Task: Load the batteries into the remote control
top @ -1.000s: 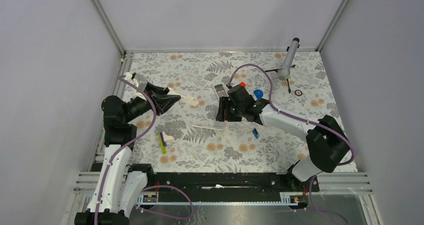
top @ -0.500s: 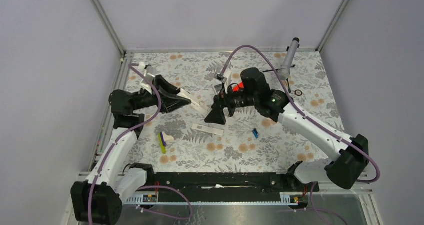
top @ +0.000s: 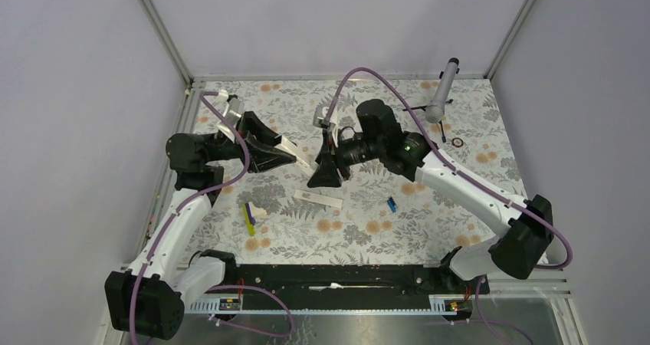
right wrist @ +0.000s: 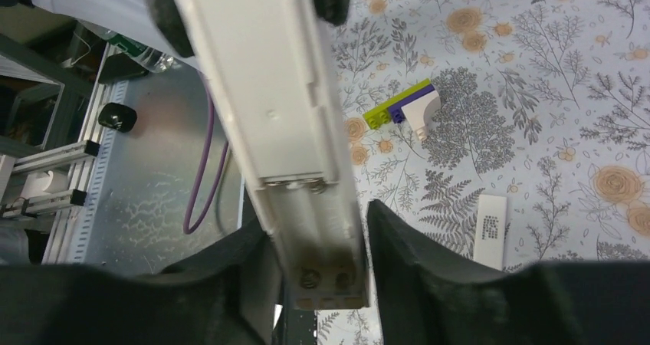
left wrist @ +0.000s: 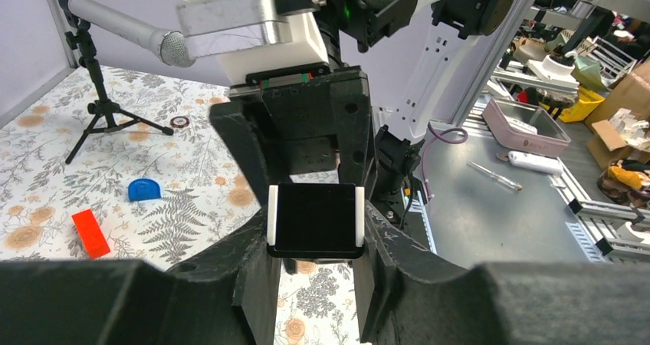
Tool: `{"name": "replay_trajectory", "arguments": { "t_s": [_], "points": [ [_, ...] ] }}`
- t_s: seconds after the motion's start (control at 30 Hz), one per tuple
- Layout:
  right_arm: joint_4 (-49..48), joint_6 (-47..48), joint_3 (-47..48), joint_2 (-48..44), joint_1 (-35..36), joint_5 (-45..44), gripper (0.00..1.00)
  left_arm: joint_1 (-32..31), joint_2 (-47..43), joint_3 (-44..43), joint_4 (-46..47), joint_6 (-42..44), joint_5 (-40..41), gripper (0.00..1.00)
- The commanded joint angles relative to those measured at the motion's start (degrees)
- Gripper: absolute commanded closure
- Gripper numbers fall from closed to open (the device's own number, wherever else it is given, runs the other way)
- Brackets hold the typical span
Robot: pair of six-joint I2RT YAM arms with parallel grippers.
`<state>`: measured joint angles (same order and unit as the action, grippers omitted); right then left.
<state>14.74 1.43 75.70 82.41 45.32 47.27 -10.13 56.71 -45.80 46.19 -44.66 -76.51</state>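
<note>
While the left claw point(left wrist: 316, 241) pinches the remote point(left wrist: 316, 218) above mid-worktop point(top: 490, 130), the right claw point(right wrist: 314, 238) straddles its open battery bay, grip undeterminable. Blue battery point(top: 391, 204) lies right of centre.

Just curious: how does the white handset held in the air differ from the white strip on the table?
The remote control is held aloft by the left pincer; the white strip lies flat on the table. The remote control shows an open hollow with springs; the white strip shows only a patch of tiny dots. Both are white and oblong.
</note>
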Motion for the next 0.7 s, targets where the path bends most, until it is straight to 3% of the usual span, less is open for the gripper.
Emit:
{"name": "replay_trajectory", "arguments": {
  "t_s": [0.0,0.07,0.17,0.23,0.3,0.43,0.57,0.67],
  "points": [
    [-11.4,-3.6,-3.4,-2.6,0.5,-1.3,0.56,-0.4,-0.3,-1.7,4.2,-1.2,0.3,0.93],
    [-13.9,-4.7,-4.3,-2.7,0.5,-2.5,0.64,-0.4,-0.8,-1.1,4.1,-1.2,1.2,0.81],
    [-18.5,-6.1,-4.8,-2.5,0.6,-4.7,0.76,-0.4,-1.6,-0.6,0.2,-0.1,4.9,0.44],
    [-19.5,-6.7,-5.1,-2.0,0.7,-8.6,0.78,-0.4,-2.5,-0.4,-6.9,3.0,10.4,0.31],
    [-19.2,-6.3,-5.0,-1.4,1.3,-15.4,0.78,-0.4,-3.5,0.2,-13.1,4.7,20.7,0.17],
    [-15.4,-2.7,-2.7,1.5,4.1,-30.7,0.79,-1.1,-5.3,4.0,-17.9,-3.1,40.1,0.22],
    [-10.9,-2.6,1.2,5.7,6.7,-44.6,0.83,-3.7,-7.1,6.0,-22.8,-6.3,51.6,0.25],
    [-11.7,-5.4,1.8,7.0,7.2,-51.3,0.86,-4.4,-7.4,5.1,-29.8,-7.2,55.9,0.30]
  ]
}}
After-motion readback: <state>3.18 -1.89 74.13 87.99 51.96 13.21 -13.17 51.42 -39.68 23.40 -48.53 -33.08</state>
